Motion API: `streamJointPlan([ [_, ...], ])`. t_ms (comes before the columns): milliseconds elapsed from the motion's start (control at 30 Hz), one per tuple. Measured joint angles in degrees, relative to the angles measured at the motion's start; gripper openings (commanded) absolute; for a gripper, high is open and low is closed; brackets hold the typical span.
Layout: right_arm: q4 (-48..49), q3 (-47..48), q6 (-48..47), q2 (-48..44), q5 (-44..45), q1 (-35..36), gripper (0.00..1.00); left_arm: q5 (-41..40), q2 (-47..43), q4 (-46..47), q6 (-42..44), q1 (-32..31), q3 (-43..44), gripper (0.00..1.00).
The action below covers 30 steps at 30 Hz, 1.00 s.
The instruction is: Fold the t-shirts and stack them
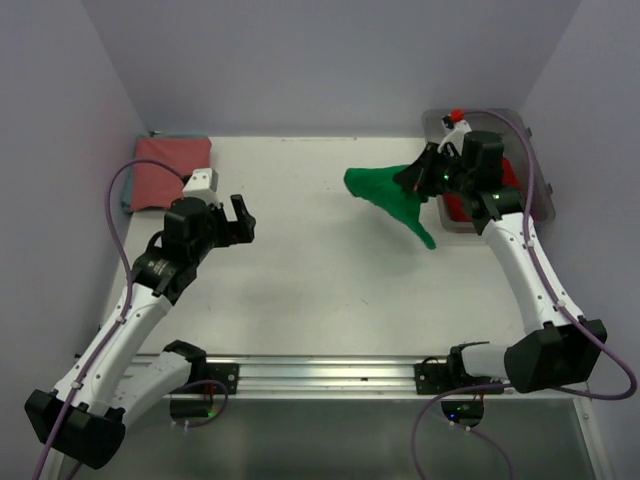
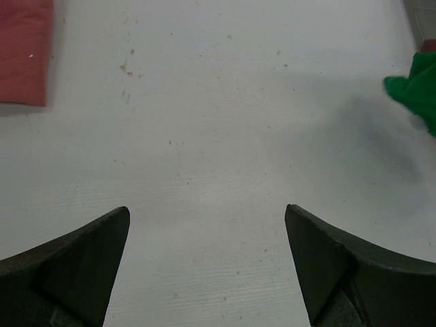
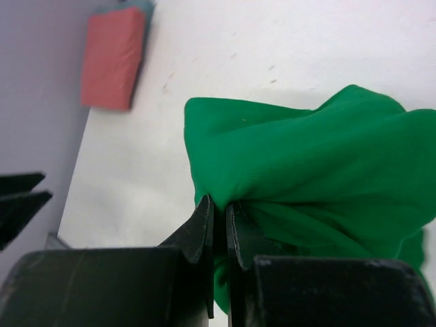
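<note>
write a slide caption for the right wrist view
Right tool pinching a bunched green t-shirt over the white table, folded salmon-pink shirt beyond

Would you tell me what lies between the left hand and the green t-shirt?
Only bare table separates the left hand from the green t-shirt, clearest in the top view.

— How is the scene lit?
— Even, diffuse light is cast from above. The white table [image 1: 300, 270] is rendered bright, no glare is produced, and only soft shadows are thrown.
— Where is shadow seen most plainly?
— In the left wrist view, a faint grey smudge is laid on the table beside the green t-shirt [image 2: 417, 88].
— And sharpness?
— The overhead view is kept crisp. In the wrist views the near fingers [image 3: 201, 235] are shown dark, with little detail and slightly softened edges.
</note>
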Motion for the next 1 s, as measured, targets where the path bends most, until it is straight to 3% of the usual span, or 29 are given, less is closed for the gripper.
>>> streamJointPlan([
  [300,1.46,-0.70,-0.17,6.16,-7.06,16.96,0.00,-4.24,-4.17,-1.44,-1.31,0.00,0.15,1.00],
  [667,-2.40,0.57,10.51,34.60,29.05,24.28,0.00,-4.39,-2.99,-3.06,-2.95,0.00,0.72,1.00],
  [833,-6.91,3.65,16.50,35.95,44.37,26.01,0.00,0.61,2.32,-3.28,-5.55,0.00,-1.31,1.00],
  [1000,-8.96,4.20,17.90,35.74,51.10,26.12,0.00,5.33,6.27,-2.99,-8.70,-0.02,-6.51,1.00],
])
